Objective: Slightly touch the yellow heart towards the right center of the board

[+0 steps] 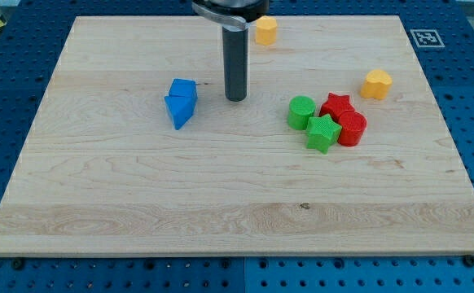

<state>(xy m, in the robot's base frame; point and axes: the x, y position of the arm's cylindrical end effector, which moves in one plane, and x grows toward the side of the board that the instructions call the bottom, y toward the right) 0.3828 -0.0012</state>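
Observation:
The yellow heart (376, 84) lies at the view's right, in the upper half of the wooden board (139, 203). My tip (235, 99) rests on the board near the upper centre, far to the left of the heart. It stands just right of two touching blue blocks (181, 102). A second yellow block (265, 30), roughly hexagonal, sits at the top, just right of the rod.
A cluster sits left and below the heart: a green cylinder (300, 111), a green star (322, 133), a red star (337, 106) and a red cylinder (352, 129). A blue pegboard surrounds the board.

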